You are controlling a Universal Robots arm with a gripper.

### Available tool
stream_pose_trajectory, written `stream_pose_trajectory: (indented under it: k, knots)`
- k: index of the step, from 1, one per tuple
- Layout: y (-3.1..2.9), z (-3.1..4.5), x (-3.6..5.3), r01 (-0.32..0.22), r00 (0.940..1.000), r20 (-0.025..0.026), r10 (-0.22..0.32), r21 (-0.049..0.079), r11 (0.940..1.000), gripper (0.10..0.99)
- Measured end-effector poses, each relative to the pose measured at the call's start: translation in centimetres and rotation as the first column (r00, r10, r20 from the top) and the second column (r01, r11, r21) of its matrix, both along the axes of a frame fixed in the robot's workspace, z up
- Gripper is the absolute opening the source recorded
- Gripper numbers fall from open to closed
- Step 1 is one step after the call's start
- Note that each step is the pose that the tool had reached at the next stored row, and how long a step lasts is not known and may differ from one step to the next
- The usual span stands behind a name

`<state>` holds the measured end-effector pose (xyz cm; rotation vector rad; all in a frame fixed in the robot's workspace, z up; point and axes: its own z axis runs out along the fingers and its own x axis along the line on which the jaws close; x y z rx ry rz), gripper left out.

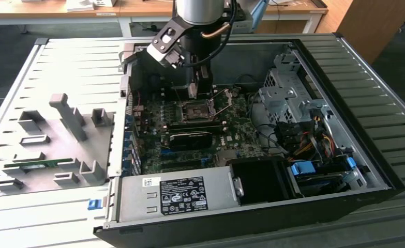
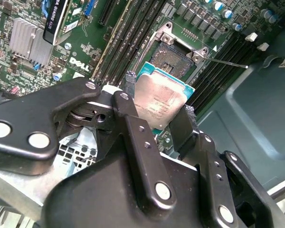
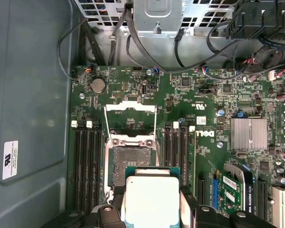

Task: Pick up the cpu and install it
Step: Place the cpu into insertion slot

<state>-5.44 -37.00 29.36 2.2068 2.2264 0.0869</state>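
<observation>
Your gripper pinches the cpu by two opposite edges, holding it over the motherboard toward the far side of the open computer case, just short of the open CPU socket with its load plate raised. You are at the carry-to-socket step, with the chip not yet seated. Installing it looks to call for squaring its edges with the socket frame and keeping it level.

Arm reaching down, claw gripping cpu
</observation>
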Motion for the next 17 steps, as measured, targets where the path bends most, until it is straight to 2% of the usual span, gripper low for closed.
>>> stream_pose_trajectory:
  k: [10,11,17]
  knots:
    - [0.05,-0.37,0.07,0.001,1.0,0.0001,-0.001,0.0,1.0,0.537]
    - [0.09,-1.24,0.2,0.001,1.0,-0.0001,-0.001,0.0,1.0,0.537]
    - [0.11,-1.39,0.2,0.001,1.0,0.0001,-0.001,0.0,1.0,0.537]
